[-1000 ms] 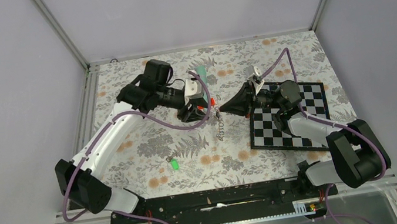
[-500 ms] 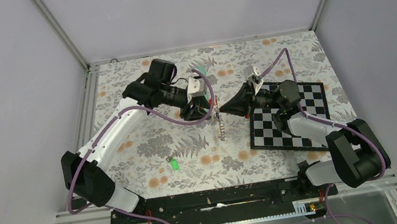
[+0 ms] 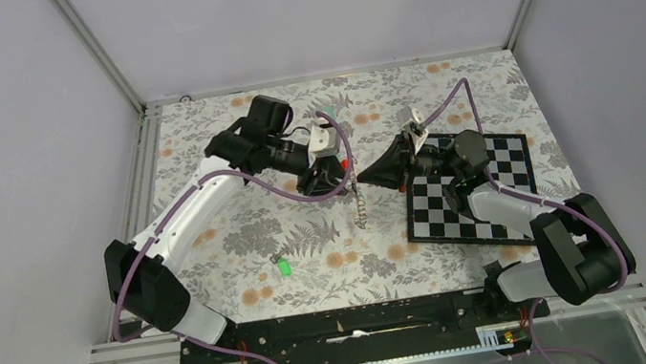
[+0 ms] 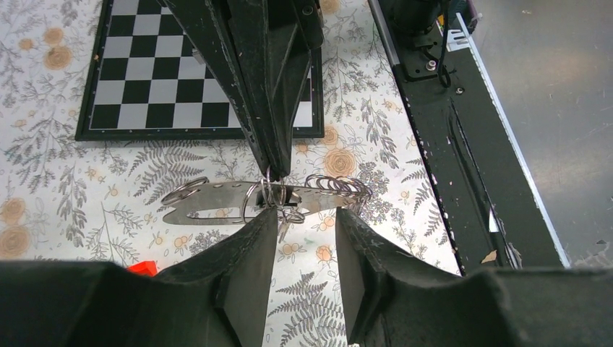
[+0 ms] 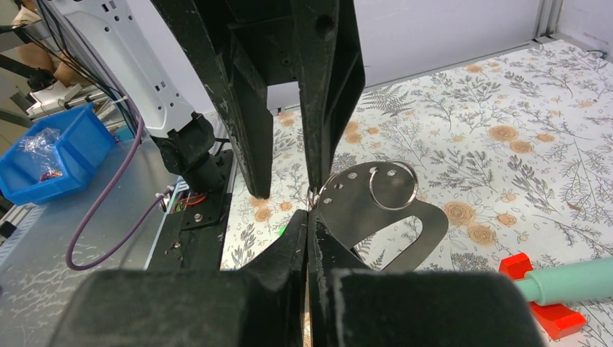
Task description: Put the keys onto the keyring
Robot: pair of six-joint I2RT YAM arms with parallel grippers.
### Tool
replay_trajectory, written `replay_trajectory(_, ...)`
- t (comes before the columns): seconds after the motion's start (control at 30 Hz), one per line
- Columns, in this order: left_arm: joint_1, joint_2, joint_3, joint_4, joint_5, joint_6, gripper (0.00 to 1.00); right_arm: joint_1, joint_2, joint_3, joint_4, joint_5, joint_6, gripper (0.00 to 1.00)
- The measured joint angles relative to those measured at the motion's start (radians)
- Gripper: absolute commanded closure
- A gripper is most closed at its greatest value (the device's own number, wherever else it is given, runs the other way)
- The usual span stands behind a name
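Note:
The keyring (image 4: 209,196) is a flat grey metal loop with wire rings and a coil of rings on it, held in mid-air. My right gripper (image 5: 309,217) is shut on the keyring's (image 5: 361,206) edge beside a round ring (image 5: 394,186). My left gripper (image 4: 305,223) faces it, open, with its left fingertip (image 4: 264,228) touching the rings. A thin metal piece (image 4: 283,228) hangs under the rings; I cannot tell whether it is a key. The green-headed key (image 3: 284,267) lies on the table in front, apart from both grippers. The coil of rings sits in front of the grippers.
A chessboard (image 3: 486,201) lies under the right arm. The teal stick (image 5: 578,280) with a red base (image 5: 543,311) lies on the floral cloth behind the left gripper. The black base rail (image 4: 448,144) runs along the near table edge.
My left gripper has moved a little to the right, up to the keyring, and its jaws have narrowed slightly. The right gripper has held still.

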Motion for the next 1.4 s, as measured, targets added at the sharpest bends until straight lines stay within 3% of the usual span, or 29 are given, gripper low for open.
replay_trajectory(1.4,-0.020,0.119,0.046,0.036,0.011,-0.123,0.76,-0.015,0.001,0.000,-0.017,0.001,-0.008,1.00)
